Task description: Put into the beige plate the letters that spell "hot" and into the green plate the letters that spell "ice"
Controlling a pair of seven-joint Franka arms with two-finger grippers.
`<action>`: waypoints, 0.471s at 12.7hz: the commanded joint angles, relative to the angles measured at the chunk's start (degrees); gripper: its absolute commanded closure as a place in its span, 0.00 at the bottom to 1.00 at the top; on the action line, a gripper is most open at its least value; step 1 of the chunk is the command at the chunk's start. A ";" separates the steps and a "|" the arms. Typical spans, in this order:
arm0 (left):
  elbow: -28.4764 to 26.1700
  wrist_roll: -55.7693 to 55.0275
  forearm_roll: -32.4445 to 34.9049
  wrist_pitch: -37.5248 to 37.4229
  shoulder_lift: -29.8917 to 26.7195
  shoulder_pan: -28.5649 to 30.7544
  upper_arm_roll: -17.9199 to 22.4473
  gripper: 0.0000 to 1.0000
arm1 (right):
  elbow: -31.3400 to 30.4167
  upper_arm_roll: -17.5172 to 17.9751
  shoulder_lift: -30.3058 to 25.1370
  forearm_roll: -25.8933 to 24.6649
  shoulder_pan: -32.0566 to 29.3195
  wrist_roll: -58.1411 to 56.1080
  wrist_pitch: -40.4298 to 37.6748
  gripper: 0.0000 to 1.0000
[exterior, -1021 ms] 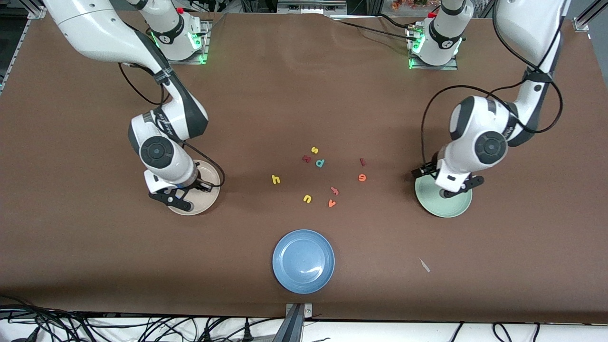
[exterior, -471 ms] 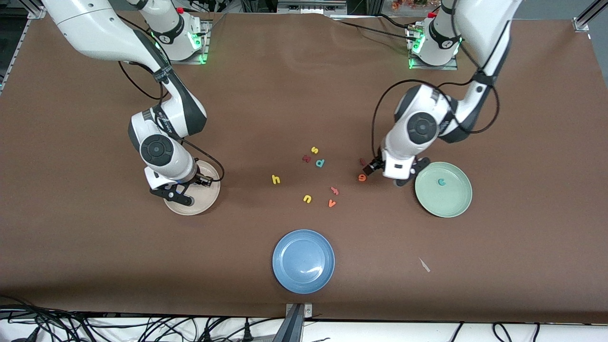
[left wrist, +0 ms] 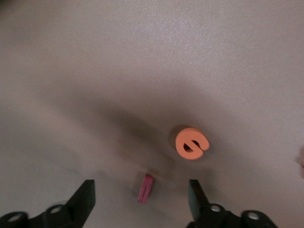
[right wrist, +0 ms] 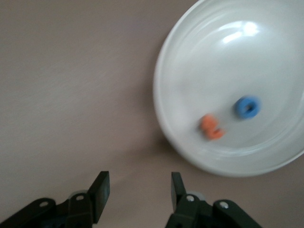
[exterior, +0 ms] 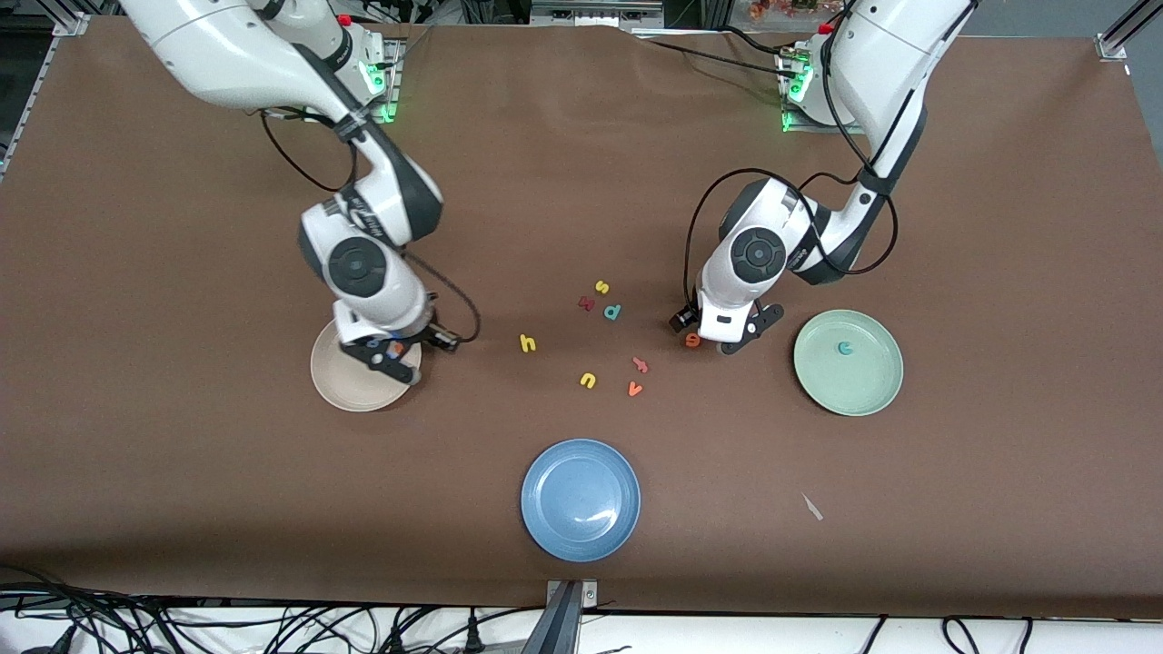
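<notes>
My left gripper [left wrist: 141, 202] hangs spread over the dark red "i" [left wrist: 146, 188] (straddling for pickup); right gripper [right wrist: 140, 192], open, empty, clears the beige plate [right wrist: 175, 142].

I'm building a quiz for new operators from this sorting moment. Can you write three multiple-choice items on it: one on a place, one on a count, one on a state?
1. Where is the teal "c"?
A. in the green plate
B. in the blue plate
C. on the bare table

2. How many letters lie in the beige plate?
A. none
B. two
C. four

3. How does the left tool stand?
A. shut on the orange "e"
B. open, holding nothing
C. shut on the dark red "i"

Key: 1 A, the front view shows it inside the rim. 2 B, the right wrist view shows the blue "o" and one orange letter. 3 B, its fingers are apart with the "i" lying between them.
</notes>
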 commanded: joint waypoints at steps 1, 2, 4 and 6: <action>0.77 -1.01 1.84 0.99 1.40 -0.44 0.27 0.34 | 7.00 -0.20 5.30 -2.94 3.52 9.85 -0.78 0.39; 0.86 -1.01 1.84 0.99 1.40 -0.44 0.27 0.44 | 9.11 -0.29 6.62 -4.62 4.57 13.81 -1.04 0.39; 0.86 -1.01 1.84 0.99 1.40 -0.61 0.27 0.52 | 12.54 -0.29 8.91 -5.42 6.94 18.13 -1.74 0.39; 0.77 -1.53 1.84 0.99 1.49 -1.49 0.27 0.66 | 15.27 -0.29 11.01 -5.51 8.35 21.48 -1.75 0.39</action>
